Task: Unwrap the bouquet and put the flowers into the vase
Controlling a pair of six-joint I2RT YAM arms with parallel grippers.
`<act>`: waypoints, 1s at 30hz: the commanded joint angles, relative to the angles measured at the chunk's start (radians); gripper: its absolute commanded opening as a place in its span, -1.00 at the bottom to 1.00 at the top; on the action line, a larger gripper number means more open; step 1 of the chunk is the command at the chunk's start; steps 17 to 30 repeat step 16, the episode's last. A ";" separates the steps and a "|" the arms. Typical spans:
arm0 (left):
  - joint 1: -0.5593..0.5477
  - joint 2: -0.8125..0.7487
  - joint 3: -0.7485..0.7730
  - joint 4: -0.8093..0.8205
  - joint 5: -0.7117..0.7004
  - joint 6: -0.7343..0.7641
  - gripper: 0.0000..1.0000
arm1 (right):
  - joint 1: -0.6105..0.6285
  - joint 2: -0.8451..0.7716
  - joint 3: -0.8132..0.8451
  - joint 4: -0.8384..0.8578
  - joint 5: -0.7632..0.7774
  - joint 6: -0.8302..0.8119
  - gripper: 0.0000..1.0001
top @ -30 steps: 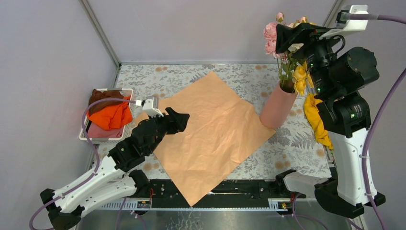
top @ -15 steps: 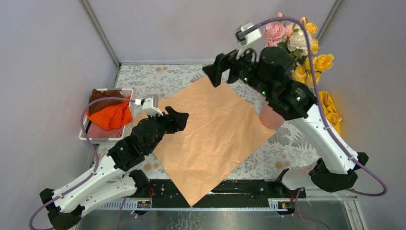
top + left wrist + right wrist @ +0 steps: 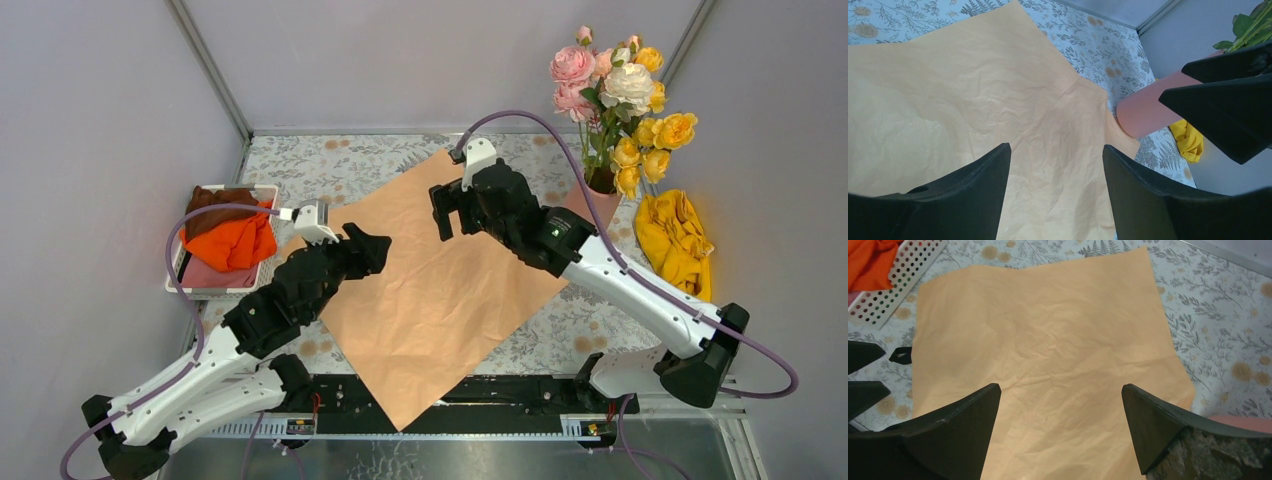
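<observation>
The flowers (image 3: 615, 90), pink, white and yellow roses, stand upright in the pink vase (image 3: 1143, 112) at the back right. In the top view the right arm hides most of the vase (image 3: 603, 203). The bouquet's peach wrapping paper (image 3: 440, 290) lies spread flat on the table, with no blooms in it. My right gripper (image 3: 447, 215) hangs open over the paper's far part (image 3: 1060, 386), empty. My left gripper (image 3: 375, 245) is open above the paper's left side (image 3: 1057, 147), also empty.
A white tray (image 3: 180, 285) at the left holds orange and brown cloths. A yellow cloth (image 3: 675, 240) lies right of the vase. A small black scrap (image 3: 900, 355) sits off the paper's left edge. Grey walls enclose the floral table (image 3: 330, 160).
The right arm has swung down and leftward from above the vase to over the paper, uncovering the flowers. The left arm has stayed still.
</observation>
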 commanded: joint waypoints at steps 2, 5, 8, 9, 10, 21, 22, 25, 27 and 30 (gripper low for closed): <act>-0.003 -0.010 0.018 0.007 -0.027 0.003 0.49 | 0.006 -0.074 -0.034 0.044 0.071 0.045 0.99; -0.004 -0.018 0.015 0.005 -0.027 0.001 0.49 | 0.006 -0.079 -0.045 0.047 0.074 0.048 0.99; -0.003 -0.024 0.011 0.003 -0.028 0.000 0.49 | 0.006 -0.081 -0.054 0.051 0.083 0.042 0.99; -0.002 -0.025 0.010 0.002 -0.028 -0.002 0.49 | 0.007 -0.079 -0.054 0.046 0.095 0.041 0.99; -0.004 -0.026 0.010 0.002 -0.028 -0.002 0.49 | 0.007 -0.074 -0.051 0.036 0.107 0.039 0.99; -0.004 -0.027 0.008 0.000 -0.028 -0.003 0.50 | 0.007 -0.082 -0.069 0.040 0.109 0.039 0.99; -0.004 -0.027 0.008 0.000 -0.028 -0.003 0.50 | 0.007 -0.082 -0.069 0.040 0.109 0.039 0.99; -0.004 -0.027 0.008 0.000 -0.028 -0.003 0.50 | 0.007 -0.082 -0.069 0.040 0.109 0.039 0.99; -0.004 -0.027 0.008 0.000 -0.028 -0.003 0.50 | 0.007 -0.082 -0.069 0.040 0.109 0.039 0.99; -0.004 -0.027 0.008 0.000 -0.028 -0.003 0.50 | 0.007 -0.082 -0.069 0.040 0.109 0.039 0.99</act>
